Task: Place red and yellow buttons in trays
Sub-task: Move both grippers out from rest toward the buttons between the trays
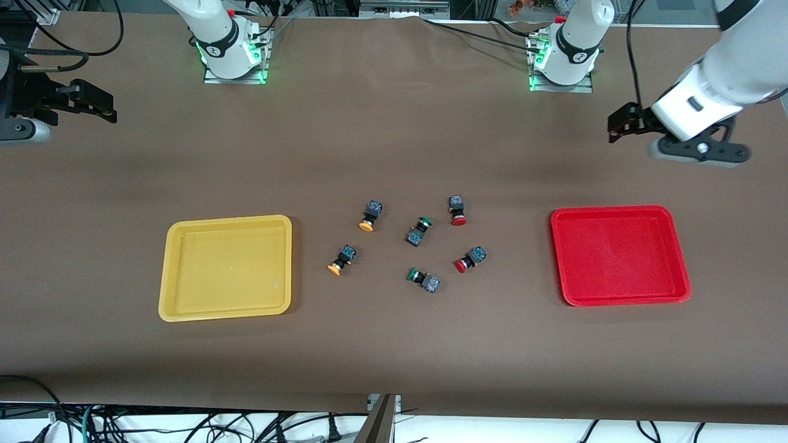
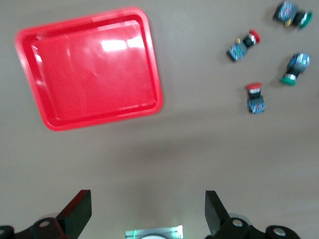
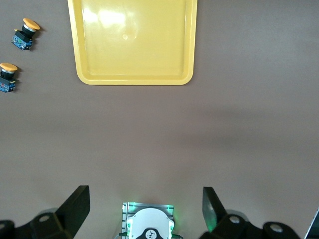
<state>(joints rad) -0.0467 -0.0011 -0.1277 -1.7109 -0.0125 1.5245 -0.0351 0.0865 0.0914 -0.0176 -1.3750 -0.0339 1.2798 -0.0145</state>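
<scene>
Light is bright and even, from overhead. Glare patches sit on the red tray (image 2: 89, 69) and the yellow tray (image 3: 132, 40) in the wrist views. Soft, broad shadows cross the brown table (image 1: 394, 344). The left wrist view is slightly blurred; its buttons look soft. Green lamps glow at both bases.

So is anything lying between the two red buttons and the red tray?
Nothing visible does. Bare table lies between both red buttons and the red tray; the green buttons lie toward the yellow tray's end.
</scene>
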